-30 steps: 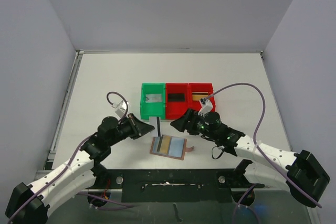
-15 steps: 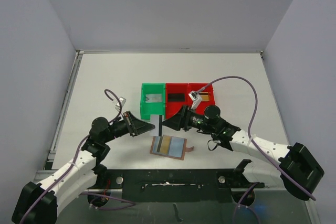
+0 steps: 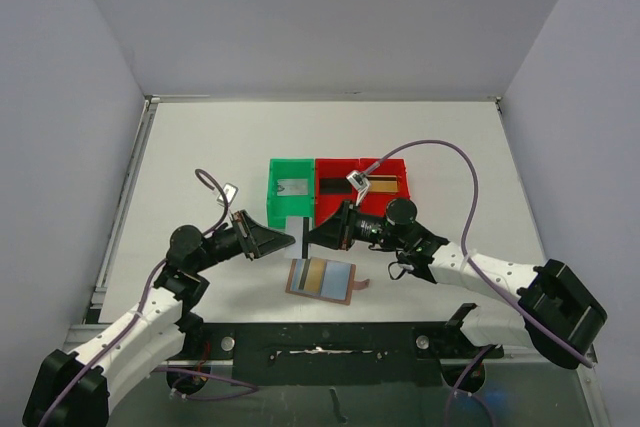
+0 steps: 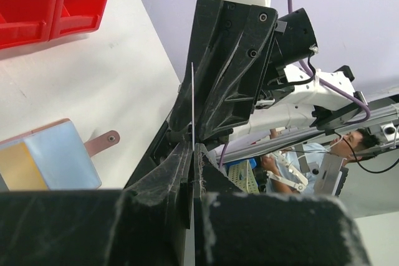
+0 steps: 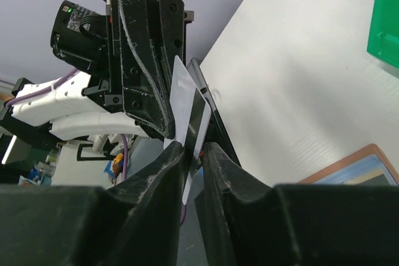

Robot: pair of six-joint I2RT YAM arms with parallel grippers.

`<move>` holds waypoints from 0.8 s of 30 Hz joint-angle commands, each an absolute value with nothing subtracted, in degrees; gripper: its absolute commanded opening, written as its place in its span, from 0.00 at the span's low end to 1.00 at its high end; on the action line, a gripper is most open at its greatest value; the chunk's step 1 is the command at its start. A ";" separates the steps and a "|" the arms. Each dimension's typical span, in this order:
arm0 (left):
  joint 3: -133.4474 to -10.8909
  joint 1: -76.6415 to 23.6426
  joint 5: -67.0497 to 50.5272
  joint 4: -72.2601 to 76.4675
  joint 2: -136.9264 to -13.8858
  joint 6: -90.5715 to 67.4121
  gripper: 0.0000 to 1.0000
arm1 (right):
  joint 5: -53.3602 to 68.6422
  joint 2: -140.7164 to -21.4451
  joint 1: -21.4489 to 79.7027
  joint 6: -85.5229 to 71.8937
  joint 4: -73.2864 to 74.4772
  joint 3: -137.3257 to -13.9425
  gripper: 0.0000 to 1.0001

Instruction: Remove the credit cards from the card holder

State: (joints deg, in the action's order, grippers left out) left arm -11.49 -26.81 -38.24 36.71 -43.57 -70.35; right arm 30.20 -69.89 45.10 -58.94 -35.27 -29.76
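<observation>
The left gripper (image 4: 192, 149) was clamped on a white credit card with a black stripe, held upright on edge between the card holder (image 3: 322, 280) and the green bin (image 3: 290, 193). The right gripper (image 5: 194, 149) fingers stood narrow around the same card; whether they gripped it could not be told. A gold credit card (image 3: 314, 276) lay in the holder.

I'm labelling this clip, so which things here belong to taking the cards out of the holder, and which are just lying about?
Part of the job:
- pink-brown card holder with a clear window
- gold-tan card in it
- thin black-striped card pinched in the left gripper
- right gripper straddling it

Just there:
- green plastic bin
- two red plastic bins, each holding a loose card
</observation>
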 commanded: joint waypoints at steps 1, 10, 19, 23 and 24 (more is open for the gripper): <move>-12.01 -26.64 -38.91 40.55 -41.98 -70.70 0.00 | 33.29 -69.53 45.62 -59.68 -42.21 -31.18 0.17; -13.89 -26.63 -37.97 35.10 -42.32 -67.87 0.09 | 32.88 -68.34 45.57 -58.79 -40.58 -30.97 0.00; -29.91 -26.63 -3.04 -19.39 -34.50 -48.28 0.75 | 16.95 -65.36 45.52 -44.54 -10.29 -41.12 0.00; -34.00 -26.63 10.83 -32.06 -33.25 -47.46 0.76 | 7.33 -68.79 46.82 -38.33 -4.07 -46.66 0.00; -34.66 -26.63 12.42 -33.40 -33.15 -46.69 0.76 | 4.16 -70.25 47.95 -35.08 -2.98 -48.46 0.00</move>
